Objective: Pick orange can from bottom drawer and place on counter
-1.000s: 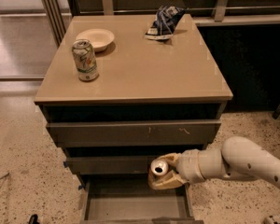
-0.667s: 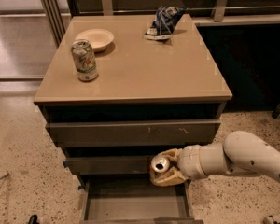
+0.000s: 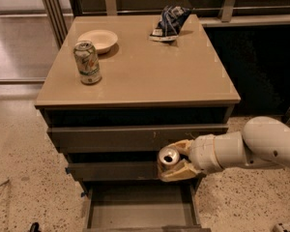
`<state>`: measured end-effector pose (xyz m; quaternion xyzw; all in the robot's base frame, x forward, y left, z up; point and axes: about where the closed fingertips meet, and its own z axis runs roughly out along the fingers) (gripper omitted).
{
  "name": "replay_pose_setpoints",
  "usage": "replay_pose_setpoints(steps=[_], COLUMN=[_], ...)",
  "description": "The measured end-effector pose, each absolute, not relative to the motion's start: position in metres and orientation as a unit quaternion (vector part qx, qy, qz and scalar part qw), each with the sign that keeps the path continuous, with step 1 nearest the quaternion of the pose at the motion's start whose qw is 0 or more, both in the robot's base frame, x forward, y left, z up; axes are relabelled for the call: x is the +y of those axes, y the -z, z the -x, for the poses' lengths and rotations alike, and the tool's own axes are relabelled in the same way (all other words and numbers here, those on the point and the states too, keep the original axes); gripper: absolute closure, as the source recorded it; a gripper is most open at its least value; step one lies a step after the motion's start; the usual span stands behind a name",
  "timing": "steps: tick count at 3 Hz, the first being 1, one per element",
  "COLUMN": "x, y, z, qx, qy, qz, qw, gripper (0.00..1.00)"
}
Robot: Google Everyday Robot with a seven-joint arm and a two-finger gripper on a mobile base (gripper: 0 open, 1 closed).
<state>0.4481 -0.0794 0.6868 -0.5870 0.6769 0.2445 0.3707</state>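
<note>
My gripper [image 3: 173,160] is shut on the orange can [image 3: 167,157]; only its silver top with the pull tab shows between the tan fingers [image 3: 176,171]. I hold it in front of the middle drawer, above the open bottom drawer [image 3: 140,208], whose flat grey floor is bare. The white arm comes in from the right. The tan counter [image 3: 150,71] lies above, with its front edge well over the can.
On the counter stand a pale green-and-white can [image 3: 87,62] at front left, a cream bowl [image 3: 97,39] behind it, and a crumpled blue chip bag [image 3: 168,22] at the back. Speckled floor surrounds the cabinet; a dark wall is on the right.
The gripper with the orange can has risen a little and shifted slightly right, away from the bottom drawer. Nothing on the counter moved.
</note>
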Motion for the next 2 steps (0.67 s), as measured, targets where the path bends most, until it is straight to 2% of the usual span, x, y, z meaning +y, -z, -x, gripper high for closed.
replay_pose_setpoints(steps=[1,2], x=[-0.0783,-0.0783], y=[-0.8012,-0.8012], z=[-0.4501,-0.4501], qx=[0.667,0.667], qy=[-0.244,-0.244], qz=[0.588,0.588], qw=[0.387,0.387], gripper=[1.00,1.00])
